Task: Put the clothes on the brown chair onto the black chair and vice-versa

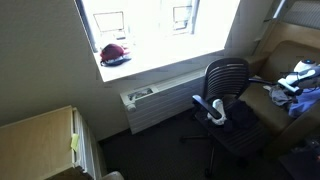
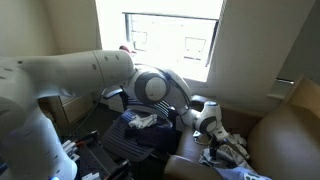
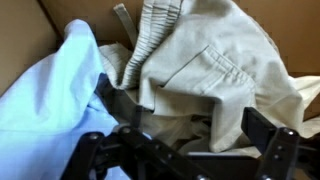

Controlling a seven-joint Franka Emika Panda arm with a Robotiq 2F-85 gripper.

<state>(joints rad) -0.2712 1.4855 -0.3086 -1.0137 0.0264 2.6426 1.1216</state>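
Observation:
The brown chair [image 1: 283, 52] stands at the right and carries a heap of clothes [image 1: 298, 78]. In the wrist view this heap is beige trousers [image 3: 205, 55] next to a light blue garment [image 3: 45, 90]. My gripper [image 3: 185, 112] is open right above the heap, its two black fingers straddling a fold of the beige trousers. It also shows low over the brown chair [image 2: 290, 140] in an exterior view [image 2: 226, 148]. The black office chair [image 1: 228, 78] stands beside it with dark clothes [image 2: 140, 138] and a pale piece [image 2: 142, 121] on its seat.
A window sill behind the chairs holds a red item [image 1: 115, 52]. A radiator [image 1: 150, 100] runs under it. A wooden cabinet [image 1: 40, 135] stands at the lower left. My arm [image 2: 80, 80] fills much of one exterior view.

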